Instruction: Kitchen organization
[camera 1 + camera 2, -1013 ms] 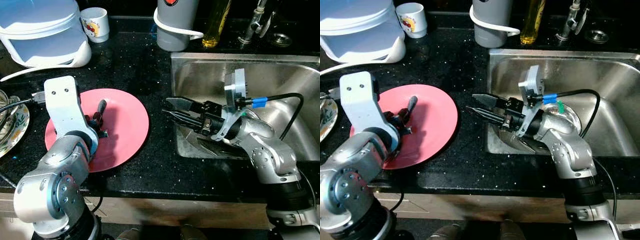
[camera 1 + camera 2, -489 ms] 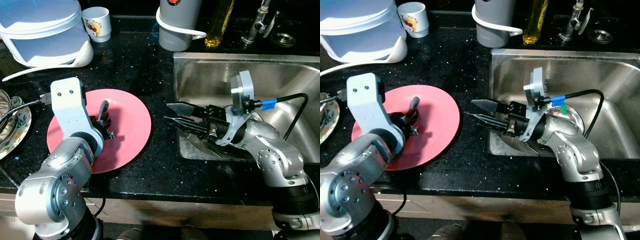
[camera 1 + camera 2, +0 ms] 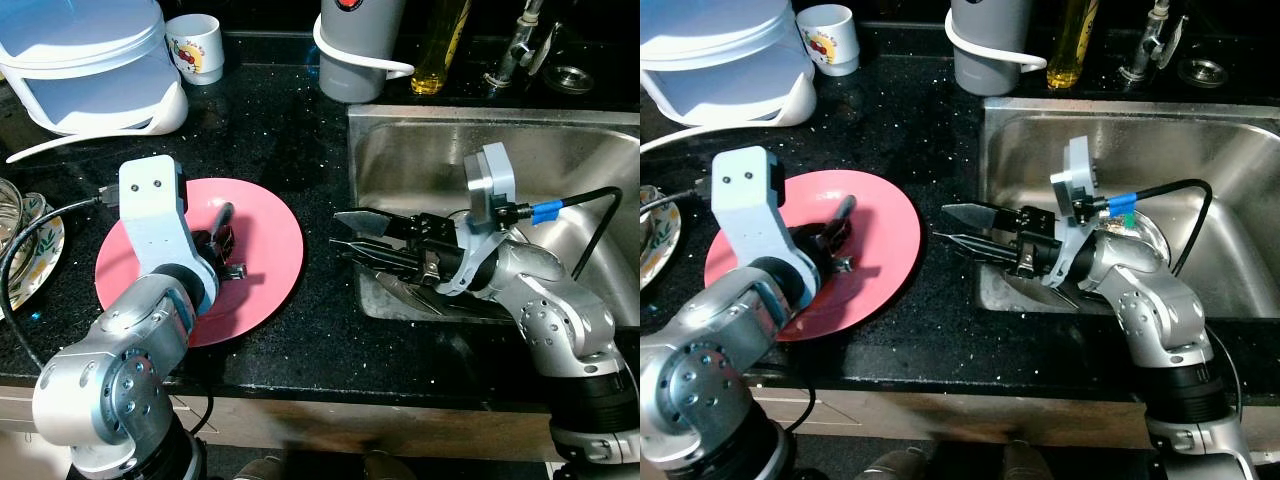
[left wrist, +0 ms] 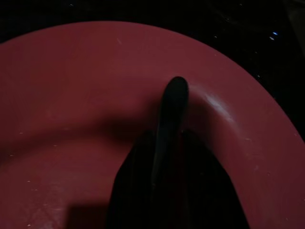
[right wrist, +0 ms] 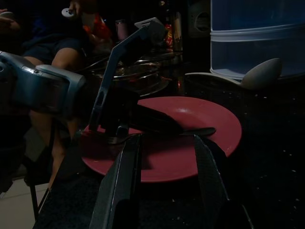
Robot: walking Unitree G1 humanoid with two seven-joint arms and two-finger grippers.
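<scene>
Our left gripper (image 3: 222, 243) is clamped on a dark utensil (image 4: 169, 119) over the pink plate (image 3: 270, 250); at its 3 o'clock our right gripper (image 3: 362, 238) waits spread open, so next comes lifting the utensil clear

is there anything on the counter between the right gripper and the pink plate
Nothing visible does. The right gripper, fingers open, hovers at the sink's left edge facing the pink plate, with bare black counter between. The left gripper is over the plate itself, shut on a dark utensil.
</scene>
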